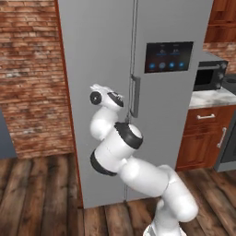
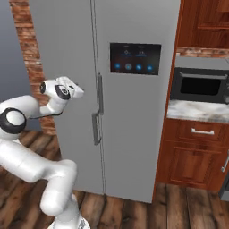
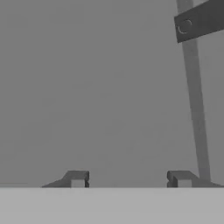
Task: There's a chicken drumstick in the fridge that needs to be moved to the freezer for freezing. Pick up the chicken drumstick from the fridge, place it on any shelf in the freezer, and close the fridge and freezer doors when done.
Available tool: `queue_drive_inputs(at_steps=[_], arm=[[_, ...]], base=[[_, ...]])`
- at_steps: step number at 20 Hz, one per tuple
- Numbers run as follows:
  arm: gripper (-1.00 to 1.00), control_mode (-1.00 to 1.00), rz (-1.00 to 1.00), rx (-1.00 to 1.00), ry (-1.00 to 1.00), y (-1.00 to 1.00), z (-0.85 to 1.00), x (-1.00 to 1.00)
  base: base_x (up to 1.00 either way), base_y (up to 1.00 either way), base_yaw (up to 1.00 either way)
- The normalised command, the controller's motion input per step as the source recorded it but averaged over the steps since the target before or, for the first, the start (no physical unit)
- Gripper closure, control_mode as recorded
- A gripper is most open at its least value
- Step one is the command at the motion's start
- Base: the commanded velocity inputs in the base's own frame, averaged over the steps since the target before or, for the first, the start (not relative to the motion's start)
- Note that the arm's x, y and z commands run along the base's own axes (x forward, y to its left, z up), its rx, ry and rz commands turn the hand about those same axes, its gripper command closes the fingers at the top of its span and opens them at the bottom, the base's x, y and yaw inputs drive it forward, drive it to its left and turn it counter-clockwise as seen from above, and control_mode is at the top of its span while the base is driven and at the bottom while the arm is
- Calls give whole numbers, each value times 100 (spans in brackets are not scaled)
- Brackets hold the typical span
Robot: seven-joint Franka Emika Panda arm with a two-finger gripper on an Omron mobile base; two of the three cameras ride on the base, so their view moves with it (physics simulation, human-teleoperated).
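Both doors were shut; my gripper sat half-open on nothing, handle way upper right; closing there probably would've just pinched air.

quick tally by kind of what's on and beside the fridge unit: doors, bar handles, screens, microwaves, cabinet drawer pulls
doors: 2, the plain freezer door and the fridge door, both closed
bar handles: 2, the freezer handle and the fridge handle
screens: 1, the dark screen with blue icons
microwaves: 1, the microwave
cabinet drawer pulls: 1, the drawer pull
total: 7
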Motion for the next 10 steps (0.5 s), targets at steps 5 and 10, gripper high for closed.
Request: queue_drive_inputs(at_steps=[5, 10], arm=[[-100, -100, 12, 4, 0, -13, 0, 84], [-100, -100, 12, 5, 0, -19, 0, 67]], base=[[0, 0, 0], [0, 0, 0]])
